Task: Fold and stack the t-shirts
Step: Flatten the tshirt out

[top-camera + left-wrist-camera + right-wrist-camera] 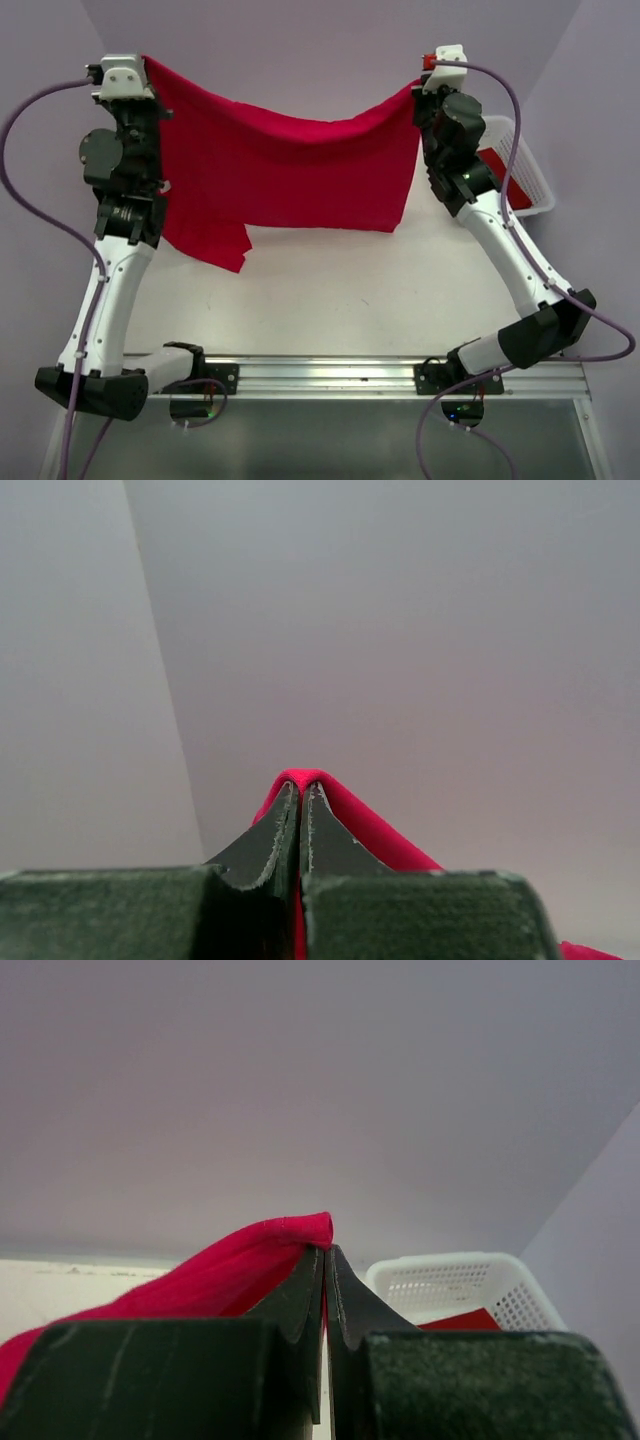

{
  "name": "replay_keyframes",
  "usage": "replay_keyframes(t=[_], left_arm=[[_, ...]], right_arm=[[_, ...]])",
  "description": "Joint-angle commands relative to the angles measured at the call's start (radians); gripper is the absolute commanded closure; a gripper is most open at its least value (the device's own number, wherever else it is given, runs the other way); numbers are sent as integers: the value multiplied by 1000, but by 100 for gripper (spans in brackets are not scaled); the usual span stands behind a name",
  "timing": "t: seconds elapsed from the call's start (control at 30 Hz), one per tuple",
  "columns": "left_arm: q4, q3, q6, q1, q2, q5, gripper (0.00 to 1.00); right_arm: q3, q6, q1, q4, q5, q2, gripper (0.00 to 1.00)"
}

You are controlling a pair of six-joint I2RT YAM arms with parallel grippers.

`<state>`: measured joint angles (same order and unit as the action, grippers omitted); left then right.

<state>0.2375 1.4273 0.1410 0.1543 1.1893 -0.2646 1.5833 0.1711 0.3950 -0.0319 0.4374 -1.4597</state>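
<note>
One red t-shirt (290, 170), unfolded, stretched above counter (330, 300) between left tool (300, 788) and right tool (326, 1250), each clamped on its edge. No fold, no stack yet.

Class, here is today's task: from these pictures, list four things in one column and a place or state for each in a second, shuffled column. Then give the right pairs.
1 t-shirt
2 basket
3 left gripper
4 table

A white lattice, far right
B shut on the t-shirt's left end
C red, held up and spread in the air
D flat, below the hanging t-shirt

Pairs: 1-C, 2-A, 3-B, 4-D
</note>
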Motion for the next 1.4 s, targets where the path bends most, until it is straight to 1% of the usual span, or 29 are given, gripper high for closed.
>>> replay_keyframes(t=[0.0, 0.03, 0.07, 0.1, 0.13, 0.2, 0.23, 0.3, 0.33, 0.4, 0.43, 0.5, 0.53, 0.57, 0.67, 0.73, 0.87, 0.9, 0.93, 0.97, 1.0, 1.03, 1.1, 1.17, 1.2, 1.23, 1.27, 1.3, 1.37], left_arm=[[42, 56, 42, 11, -103, 80, 100], [43, 56, 51, 16, -165, 93, 100], [51, 44, 54, 27, -203, 112, 100], [66, 24, 61, 37, -274, 108, 100], [71, 24, 54, 48, -308, 123, 100], [83, 27, 43, 51, -365, 168, 100], [77, 38, 28, 51, -405, 188, 100], [48, 82, 14, 42, -431, 240, 100], [40, 102, -13, 25, -459, 260, 100], [46, 108, -40, -5, -482, 333, 100], [51, 114, -69, -31, -491, 349, 100], [39, 166, -105, -149, -473, 431, 100], [39, 183, -118, -150, -462, 432, 100], [31, 197, -126, -194, -456, 467, 100], [39, 223, -109, -202, -447, 490, 100], [52, 216, -55, -202, -432, 455, 100], [91, 170, -75, -182, -458, 466, 100], [100, 160, -69, -182, -455, 450, 100], [103, 154, -64, -182, -438, 440, 100], [111, 153, -69, -182, -428, 429, 100], [109, 156, -87, -182, -418, 432, 100], [117, 150, -102, -183, -396, 442, 100], [118, 144, -127, -182, -369, 447, 100], [131, 124, -129, -180, -332, 432, 100], [131, 122, -123, -180, -317, 427, 100], [134, 121, -118, -179, -291, 423, 100], [128, 124, -106, -171, -275, 403, 100], [128, 127, -92, -170, -239, 395, 100], [125, 133, -67, -164, -197, 369, 100]], right_arm=[[1, 97, 68, -74, 41, 62, 100], [-14, 147, 118, -104, 47, 120, 100], [-49, 181, 152, -179, 56, 159, 100], [-61, 253, 221, -238, 72, 220, 100], [-71, 289, 257, -238, 76, 251, 100], [-75, 361, 333, -299, 86, 297, 100], [-77, 443, 417, -316, 101, 318, 100], [-80, 531, 513, -374, 127, 366, 100], [-88, 626, 607, -428, 151, 380, 100], [-117, 724, 692, -499, 181, 400, 100], [-126, 817, 773, -535, 193, 400, 100], [-132, 946, 852, -667, 222, 371, 100], [-132, 979, 866, -668, 230, 354, 100], [-123, 1005, 874, -716, 238, 337, 100], [-98, 1033, 910, -721, 231, 311, 100], [-77, 1021, 912, -708, 224, 294, 100], [-26, 1045, 906, -704, 224, 257, 100], [-22, 1027, 856, -704, 228, 256, 100], [-22, 971, 829, -695, 219, 259, 100], [0, 912, 790, -603, 215, 259, 100], [32, 734, 675, -491, 198, 249, 100], [93, 652, 616, -301, 163, 222, 100], [104, 581, 501, -264, 150, 184, 100], [132, 520, 437, -209, 121, 127, 100], [153, 478, 364, -173, 103, 108, 100], [171, 400, 326, -140, 80, 89, 100], [199, 371, 290, -107, 48, 70, 100], [216, 304, 216, -88, 23, 24, 100], [270, 242, 144, -23, -12, -28, 100]])
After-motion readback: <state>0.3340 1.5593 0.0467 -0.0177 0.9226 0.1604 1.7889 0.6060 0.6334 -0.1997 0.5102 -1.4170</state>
